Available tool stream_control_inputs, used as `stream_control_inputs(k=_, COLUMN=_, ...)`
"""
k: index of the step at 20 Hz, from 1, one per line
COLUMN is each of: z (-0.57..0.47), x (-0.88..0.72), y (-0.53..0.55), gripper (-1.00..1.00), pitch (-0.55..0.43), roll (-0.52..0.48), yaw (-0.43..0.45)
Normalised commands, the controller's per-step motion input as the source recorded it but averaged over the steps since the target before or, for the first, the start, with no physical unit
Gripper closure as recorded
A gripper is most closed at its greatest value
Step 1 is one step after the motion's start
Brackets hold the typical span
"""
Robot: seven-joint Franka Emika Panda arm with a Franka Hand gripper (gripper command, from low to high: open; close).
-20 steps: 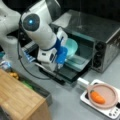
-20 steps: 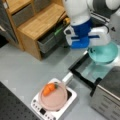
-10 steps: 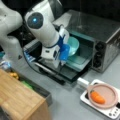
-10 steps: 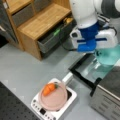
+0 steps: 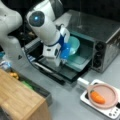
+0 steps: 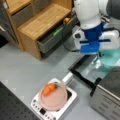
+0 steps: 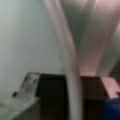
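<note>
My gripper (image 5: 65, 50) has black fingers and is shut on the rim of a teal bowl (image 5: 74, 45). It holds the bowl tilted at the mouth of a toaster oven (image 5: 102, 35), above the oven's lowered glass door (image 5: 63, 71). In a front view the gripper (image 6: 93, 48) sits just left of the bowl (image 6: 110, 57), over the door (image 6: 86, 70). The wrist view is filled by the pale bowl wall (image 7: 25, 37) and its rim, with my dark fingers below.
A pink pan (image 5: 107, 100) with a carrot (image 5: 97, 97) rests on a white cooktop (image 5: 110, 112) in front of the oven; the carrot (image 6: 48, 89) and pan (image 6: 56, 100) show in both front views. A wooden drawer cabinet (image 6: 42, 22) stands to a front view's left (image 5: 17, 97).
The arm has carried the bowl a little further right, toward the oven opening. The carrot, pan and cooktop have not moved.
</note>
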Motion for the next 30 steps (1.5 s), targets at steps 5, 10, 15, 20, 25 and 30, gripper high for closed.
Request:
stream_control_inputs(k=5, z=-0.13, x=-0.25, y=0.01, gripper=1.00, pitch=-0.249, roll=0.032, yaw=-0.128)
stream_control_inputs(k=10, z=-0.11, x=-0.23, y=0.06, gripper=1.00, pitch=-0.226, roll=0.005, yaw=-0.120)
stream_control_inputs(k=15, z=-0.11, x=-0.19, y=0.09, gripper=-1.00, pitch=-0.207, roll=-0.009, yaw=-0.113)
stream_control_inputs(k=20, z=-0.12, x=-0.14, y=0.08, gripper=-1.00, pitch=-0.202, roll=-0.008, yaw=-0.100)
stream_control_inputs(k=25, z=-0.09, x=-0.13, y=0.04, gripper=-1.00, pitch=-0.170, roll=0.004, yaw=-0.088)
stream_control_inputs(k=30, z=-0.06, x=-0.11, y=0.00, gripper=-1.00, pitch=-0.146, roll=0.012, yaw=-0.075)
